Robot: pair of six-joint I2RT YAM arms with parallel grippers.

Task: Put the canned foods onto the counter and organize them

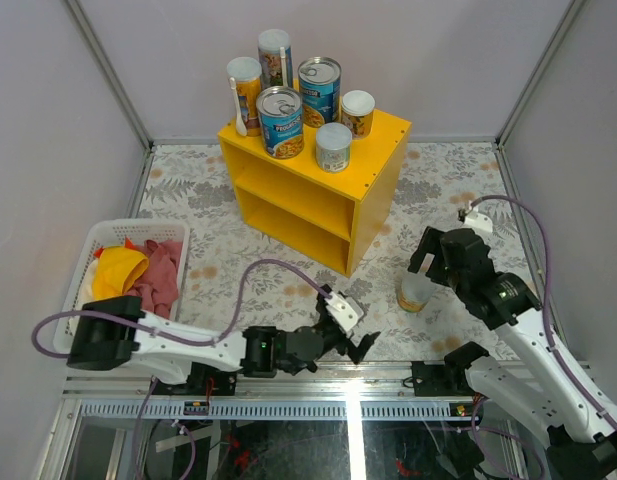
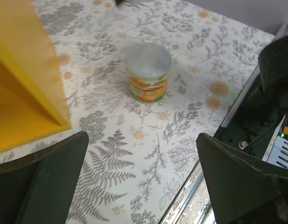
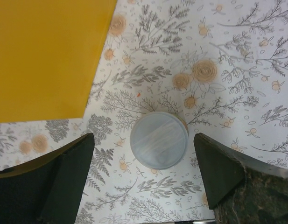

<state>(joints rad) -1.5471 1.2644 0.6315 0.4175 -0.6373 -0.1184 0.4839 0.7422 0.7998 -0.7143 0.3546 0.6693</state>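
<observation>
The yellow counter (image 1: 373, 185) stands at the back of the table, and its side also shows in the wrist views (image 2: 22, 84) (image 3: 45, 56). On its top stand several canned foods: two blue-labelled pull-tab cans (image 1: 280, 121) (image 1: 319, 90), two tall tubes (image 1: 246, 92) (image 1: 275, 57) and two short cans (image 1: 357, 112) (image 1: 334, 146). One more short pale-lidded can (image 1: 415, 293) (image 2: 148, 72) (image 3: 158, 140) sits upright on the floral tablecloth. My right gripper (image 1: 425, 268) (image 3: 143, 136) hovers straight above it, open and not touching it. Raised near the front edge, my left gripper (image 1: 353, 335) (image 2: 142, 135) is open and empty.
A white laundry basket (image 1: 138, 224) with yellow and pink cloths sits at the left. A metal rail (image 1: 338, 375) runs along the front edge. Enclosure walls close in the back and both sides.
</observation>
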